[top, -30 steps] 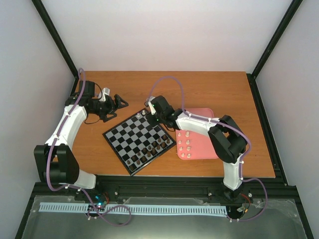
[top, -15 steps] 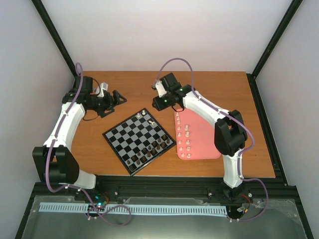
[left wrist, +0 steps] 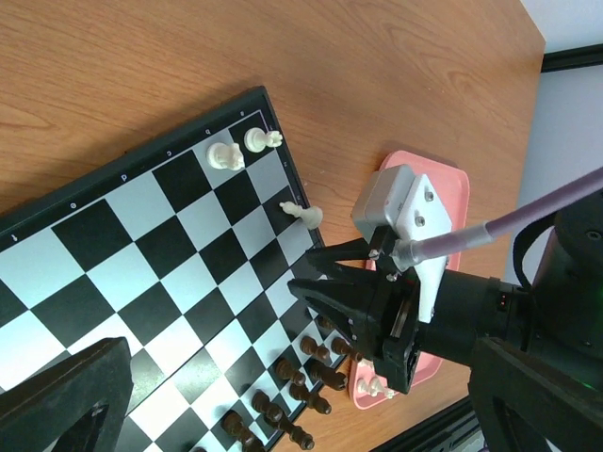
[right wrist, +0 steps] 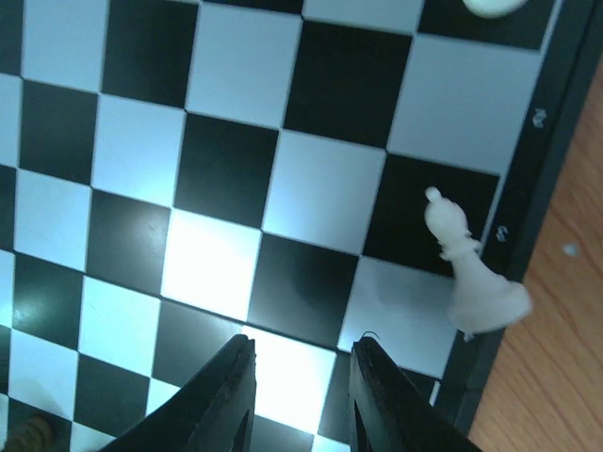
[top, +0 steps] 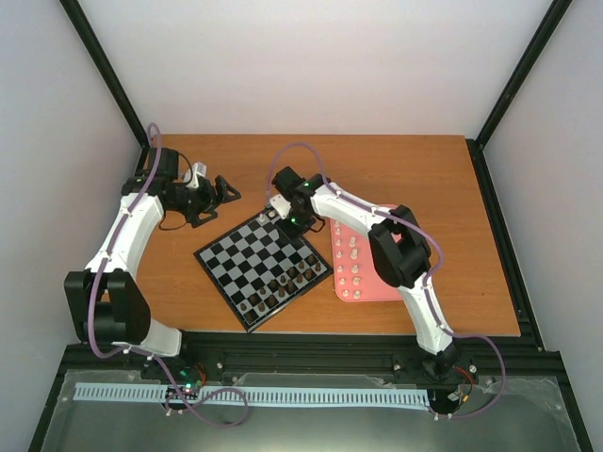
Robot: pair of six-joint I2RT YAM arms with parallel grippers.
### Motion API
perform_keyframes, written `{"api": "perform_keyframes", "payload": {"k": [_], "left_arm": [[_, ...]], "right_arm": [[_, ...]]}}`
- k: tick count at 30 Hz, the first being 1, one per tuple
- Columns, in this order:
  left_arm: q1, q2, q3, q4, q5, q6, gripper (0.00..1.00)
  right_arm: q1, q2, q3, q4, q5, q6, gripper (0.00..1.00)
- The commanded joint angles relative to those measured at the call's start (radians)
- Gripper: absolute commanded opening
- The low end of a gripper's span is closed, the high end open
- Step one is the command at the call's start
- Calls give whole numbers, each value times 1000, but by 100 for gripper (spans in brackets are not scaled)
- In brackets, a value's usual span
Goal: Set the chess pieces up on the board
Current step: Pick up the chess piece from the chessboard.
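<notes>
The board (top: 236, 259) lies left of the table's middle. Two cream chess pieces (top: 268, 217) stand at its far corner, and they also show in the left wrist view (left wrist: 222, 155). A third cream piece (right wrist: 471, 278) lies on its side across the board's right edge, also visible in the left wrist view (left wrist: 303, 215). My right gripper (top: 288, 226) hovers low over that corner; its jaws (right wrist: 301, 395) are open and empty, the fallen piece just to their right. My left gripper (top: 229, 194) is wide open and empty above the table left of the board. Several cream pieces (top: 353, 259) stand on the pink tray.
The pink tray (top: 386, 273) lies right of the board, touching its corner. Dark brown pieces (top: 278, 287) stand in two rows along the board's near edge, also in the left wrist view (left wrist: 301, 377). Black frame posts border the table's sides.
My right gripper lifted away toward the back, leaving a cream piece lying at the board's edge, then came back down over that corner. The left arm barely moved.
</notes>
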Motion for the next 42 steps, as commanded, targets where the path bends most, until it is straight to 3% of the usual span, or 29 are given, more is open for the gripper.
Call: {"api": "perform_keyframes", "payload": {"k": [1,6,10,19,42], "left_arm": [[6,16,7,5,25,25,99],[6,16,3,6,31,30,99],[7,16,6,6,32,30,99],[6,12,6,2,32,28,100],[6,24,15,-9,35,40,99]], "right_arm": [[6,23,84,-51,52,-8,29],[6,2,76,-45,95,7,29],[5,-29,53,-17,133,22,41],[-22,15,74,-14,81,10,47],[-38,76,74,38,30,18,44]]}}
